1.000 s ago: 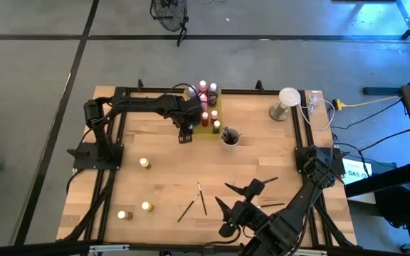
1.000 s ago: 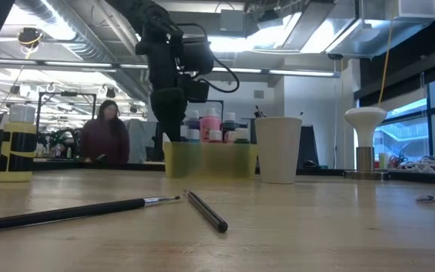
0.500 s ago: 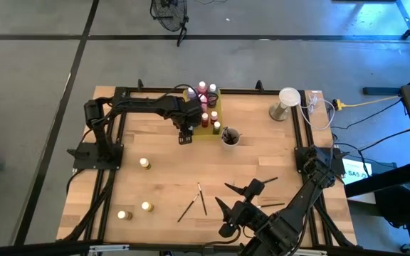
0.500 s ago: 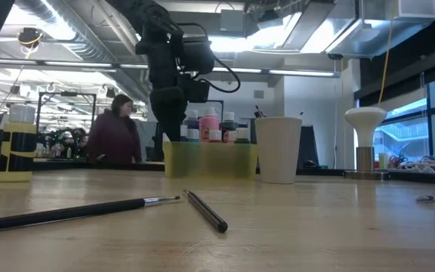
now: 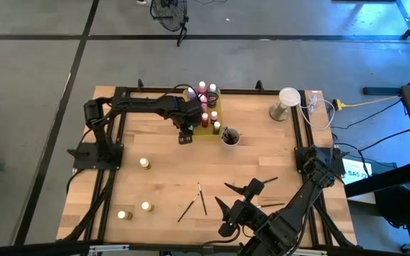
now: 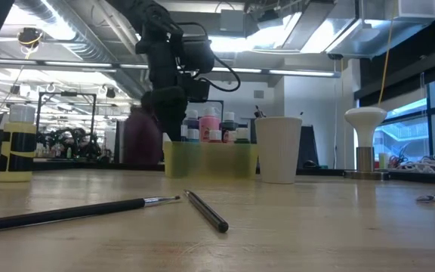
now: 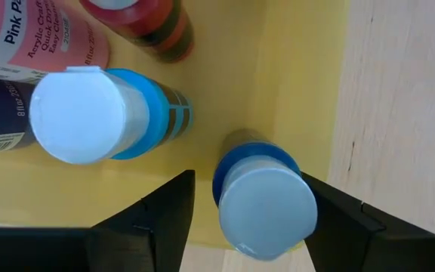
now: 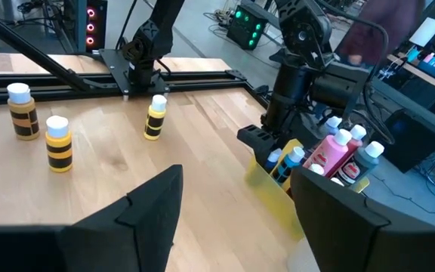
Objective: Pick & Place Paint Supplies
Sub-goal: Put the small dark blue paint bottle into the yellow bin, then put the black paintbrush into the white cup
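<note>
Right now a blue bottle (image 7: 266, 204) stands in the corner of the yellow tray (image 7: 297, 91), between the fingers of the left claw (image 7: 248, 219), which hang on either side of its cap with a gap showing only on the left side; the claw looks released, the bottle set down and not gripped. Beside it in the tray stand another blue bottle (image 7: 89, 117), a pink one (image 7: 36, 38) and a red one (image 7: 138, 19); the high view shows the tray's bottles (image 5: 205, 107) grouped at the far middle of the surface (image 5: 162, 178), with the left claw (image 5: 185, 135) at the tray's near corner.

Outward from there, a cup (image 5: 230, 136) just beside the tray already holds some dark brushes. Three yellow bottles (image 5: 144, 163) (image 5: 146, 206) (image 5: 123, 214) still stand well apart on the left half of the surface. Brushes (image 5: 195, 200) lie loose near the front middle, and more (image 5: 262, 183) lie by the right claw (image 5: 237, 199), which waits over the front edge, spread open and empty.

So, judging by this, the bottles are mostly in, with three yellow ones left, and several brushes still need collecting.
</note>
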